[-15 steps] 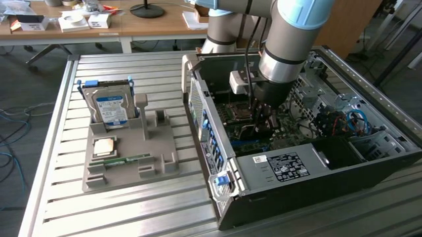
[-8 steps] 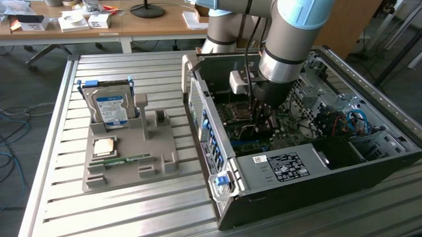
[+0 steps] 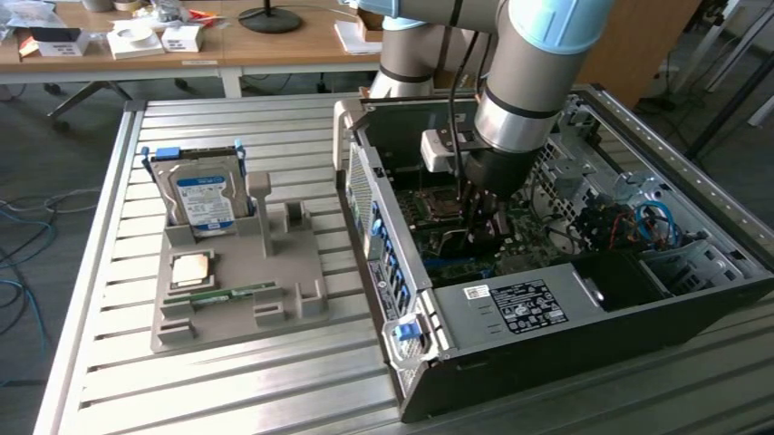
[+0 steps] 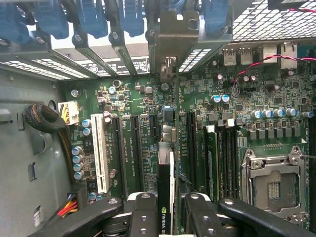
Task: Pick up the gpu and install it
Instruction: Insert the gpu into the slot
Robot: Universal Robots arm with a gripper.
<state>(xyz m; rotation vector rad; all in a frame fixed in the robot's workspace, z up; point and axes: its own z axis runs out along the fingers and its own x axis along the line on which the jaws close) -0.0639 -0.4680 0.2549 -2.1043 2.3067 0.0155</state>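
Note:
My gripper (image 3: 484, 227) reaches down inside the open computer case (image 3: 532, 308), over the motherboard. In the wrist view the gripper (image 4: 168, 219) is shut on the gpu (image 4: 165, 173), a thin black card seen edge-on between the two black fingers (image 4: 140, 215). The card's silver metal bracket (image 4: 173, 34) is at the far end, by the case's rear slot openings. The card stands in line with the black expansion slots (image 4: 154, 126) on the green motherboard (image 4: 217, 128). I cannot tell whether its edge touches a slot.
A white slot (image 4: 100, 153) and long black slots (image 4: 121, 153) flank the card, with an open CPU socket (image 4: 274, 187) beyond. Blue latches (image 4: 94, 17) line the rear. Beside the case, a grey fixture (image 3: 242, 304) holds a hard drive (image 3: 203, 199), a chip (image 3: 194, 269) and a memory stick (image 3: 224, 294).

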